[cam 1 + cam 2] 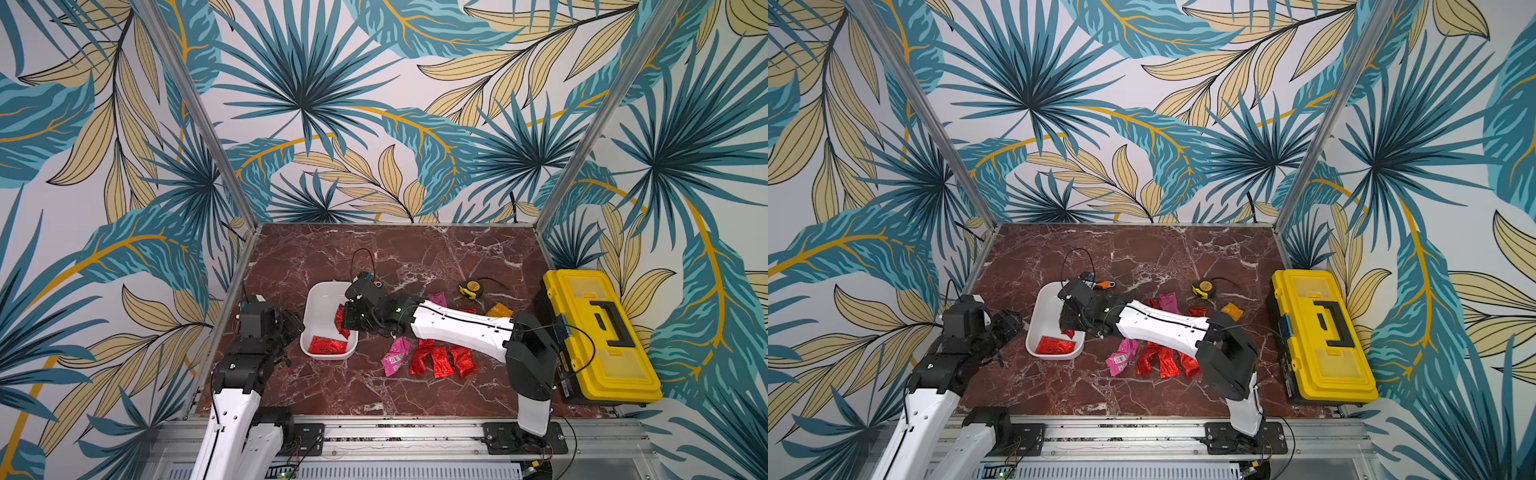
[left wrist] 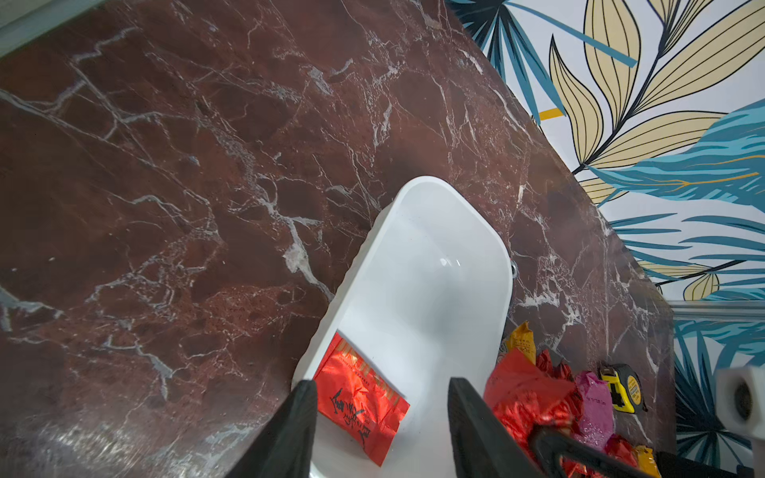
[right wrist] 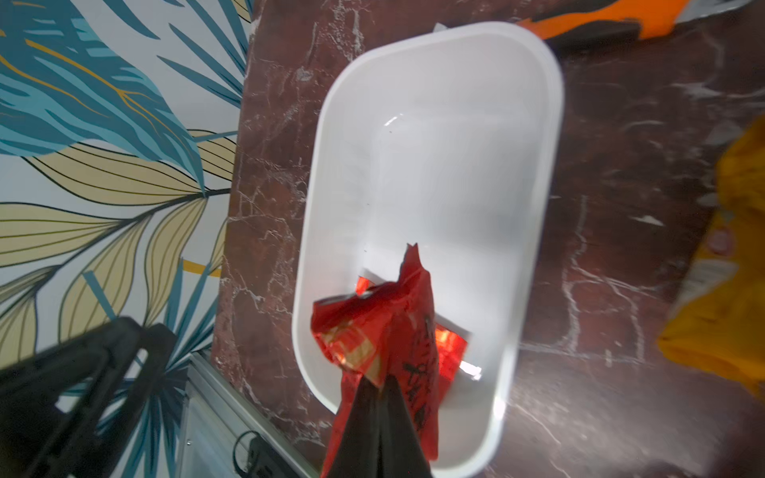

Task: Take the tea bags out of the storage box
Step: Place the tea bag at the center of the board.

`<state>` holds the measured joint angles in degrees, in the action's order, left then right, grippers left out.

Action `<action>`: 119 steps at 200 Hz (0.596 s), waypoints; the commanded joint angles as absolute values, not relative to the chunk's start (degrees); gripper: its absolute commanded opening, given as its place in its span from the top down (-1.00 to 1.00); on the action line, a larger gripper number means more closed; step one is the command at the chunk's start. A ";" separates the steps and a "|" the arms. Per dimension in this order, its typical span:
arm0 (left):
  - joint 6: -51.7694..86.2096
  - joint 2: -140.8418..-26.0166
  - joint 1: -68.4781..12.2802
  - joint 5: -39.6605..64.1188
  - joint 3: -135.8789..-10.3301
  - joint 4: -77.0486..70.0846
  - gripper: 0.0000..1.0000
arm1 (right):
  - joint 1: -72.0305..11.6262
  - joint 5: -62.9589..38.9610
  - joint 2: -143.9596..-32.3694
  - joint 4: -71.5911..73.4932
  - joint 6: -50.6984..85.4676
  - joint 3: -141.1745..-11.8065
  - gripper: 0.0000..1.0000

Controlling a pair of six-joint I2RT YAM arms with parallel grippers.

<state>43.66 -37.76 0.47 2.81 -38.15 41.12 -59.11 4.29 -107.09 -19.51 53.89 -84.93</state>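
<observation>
The right hand [image 3: 378, 387] is closed on a red tea bag [image 3: 385, 327] and holds it by one edge above the storage box [image 3: 552, 124]. The sachet hangs crumpled from the fingertips, over the part of the box that is nearer to the robot. A second red tea bag [image 1: 328, 345] lies flat on the floor of the box at that same end, so the box is not yet empty. The left hand [image 2: 381, 387] waits beside the box with its fingers apart and grips nothing.

To do this step well, I think the right hand should lift the sachet clear above the rim before it moves sideways. Then the loose corner cannot catch the wall and drag the light box. After that it should carry the sachet to the other tea bags [image 1: 440, 359] on the tabletop [image 1: 415, 257] and open only when it is low, because the foil looks slippery and the grip is on a thin edge.
</observation>
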 commanded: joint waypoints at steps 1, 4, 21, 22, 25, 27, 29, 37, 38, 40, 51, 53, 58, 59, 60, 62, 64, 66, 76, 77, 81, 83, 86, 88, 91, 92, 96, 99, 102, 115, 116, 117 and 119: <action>41.84 -37.44 0.87 3.88 -37.11 38.90 -0.13 | -59.50 8.42 -99.45 -24.09 50.27 -77.17 0.95; 41.68 -37.58 0.88 4.02 -37.09 38.73 -0.13 | -59.46 8.85 -98.38 -24.51 50.22 -75.99 0.95; 41.29 -38.43 0.87 4.67 -37.22 38.24 -0.13 | -59.41 11.59 -92.89 -27.31 49.50 -70.55 0.95; 41.25 -38.55 0.87 4.84 -37.24 38.24 -0.13 | -59.41 11.77 -92.63 -27.54 49.44 -70.34 0.95; 41.20 -38.62 0.94 4.86 -37.26 38.16 -0.13 | -59.40 12.31 -91.69 -28.32 49.16 -69.59 0.95; 41.08 -38.73 0.94 5.02 -37.33 38.10 -0.13 | -59.37 12.70 -91.08 -28.83 49.03 -69.14 0.95; 41.01 -38.86 0.89 5.19 -37.39 38.07 -0.13 | -59.40 13.06 -90.60 -29.44 48.93 -68.68 0.95; 40.75 -39.21 0.88 5.74 -37.61 37.96 -0.13 | -59.41 14.61 -88.55 -31.94 48.42 -67.21 0.95; 40.72 -39.34 0.92 5.81 -37.66 37.96 -0.13 | -59.41 14.78 -88.35 -32.23 48.38 -67.01 0.95; 40.70 -39.43 0.89 6.02 -37.69 37.97 -0.13 | -59.35 15.19 -87.81 -32.86 48.35 -66.59 0.95; 40.35 -39.96 0.88 7.17 -38.09 37.73 -0.10 | -59.20 17.50 -85.05 -36.07 48.12 -64.22 0.94; 40.23 -40.03 0.94 7.35 -38.13 37.65 -0.09 | -59.10 17.93 -84.54 -36.66 48.11 -63.63 0.94; 40.04 -40.27 0.87 7.83 -38.30 37.60 -0.08 | -58.88 18.87 -83.26 -37.99 48.09 -62.53 0.94; 40.06 -40.31 0.83 7.92 -38.31 37.61 -0.08 | -58.80 18.97 -82.94 -38.20 48.12 -62.38 0.94; 39.98 -40.37 0.81 7.96 -38.36 37.57 -0.08 | -58.75 19.15 -82.73 -38.48 48.14 -62.04 0.94; 39.88 -40.46 0.77 8.10 -38.46 37.58 -0.08 | -58.68 19.47 -82.25 -39.00 48.16 -61.70 0.95; 39.79 -40.50 0.79 8.29 -38.55 37.59 -0.08 | -58.53 19.68 -81.71 -39.59 48.16 -61.26 0.94; 39.70 -40.65 0.79 8.38 -38.60 37.63 -0.08 | -58.36 19.93 -81.31 -40.11 48.12 -60.84 0.95; 39.16 -41.27 0.75 8.97 -39.16 37.95 -0.07 | -57.26 20.35 -78.98 -42.72 47.91 -58.98 0.94; 39.09 -41.33 0.72 9.01 -39.22 38.00 -0.07 | -57.15 20.37 -78.82 -42.98 47.86 -58.76 0.94; 38.80 -41.60 0.66 9.18 -39.49 38.21 -0.07 | -56.66 20.58 -77.90 -43.95 47.77 -58.09 0.94; 38.66 -41.76 0.63 9.17 -39.60 38.29 -0.07 | -56.40 20.75 -77.46 -44.54 47.74 -57.74 0.94; 38.43 -41.99 0.51 9.20 -39.74 38.36 -0.07 | -56.02 20.90 -76.86 -45.44 47.65 -57.23 0.94; 38.35 -42.09 0.43 9.22 -39.80 38.40 -0.07 | -55.71 20.98 -76.43 -45.94 47.60 -56.93 0.93; 38.13 -42.24 0.39 9.19 -39.96 38.41 -0.07 | -55.29 21.20 -75.83 -46.88 47.55 -56.42 0.93; 38.05 -42.35 0.33 9.17 -40.02 38.41 -0.07 | -55.20 21.28 -75.58 -47.17 47.55 -56.29 0.93; 37.81 -42.64 0.11 9.26 -40.16 38.50 -0.07 | -54.57 21.48 -74.83 -48.27 47.55 -55.66 0.93; 37.64 -42.77 0.01 9.21 -40.29 38.50 -0.07 | -54.16 21.68 -74.23 -48.98 47.55 -55.10 0.93; 37.55 -42.99 -0.16 9.13 -40.38 38.46 -0.07 | -53.81 21.82 -73.66 -49.69 47.48 -54.59 0.92; 37.03 -43.86 -1.07 8.67 -40.76 38.19 -0.07 | -52.55 23.15 -71.99 -53.02 47.03 -53.07 0.90; 37.02 -43.99 -1.20 8.69 -40.77 38.17 -0.07 | -52.42 23.27 -71.85 -53.27 46.98 -52.99 0.90; 36.97 -44.06 -1.26 8.56 -40.78 38.16 -0.07 | -52.36 23.41 -71.74 -53.62 46.96 -52.91 0.90; 36.95 -44.21 -1.46 8.42 -40.80 38.08 -0.07 | -52.20 23.72 -71.61 -54.27 46.96 -52.73 0.90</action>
<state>39.31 -42.96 -0.08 8.19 -38.22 38.83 -53.93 19.27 -74.28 -43.92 48.34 -55.57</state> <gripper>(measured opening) 0.537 0.078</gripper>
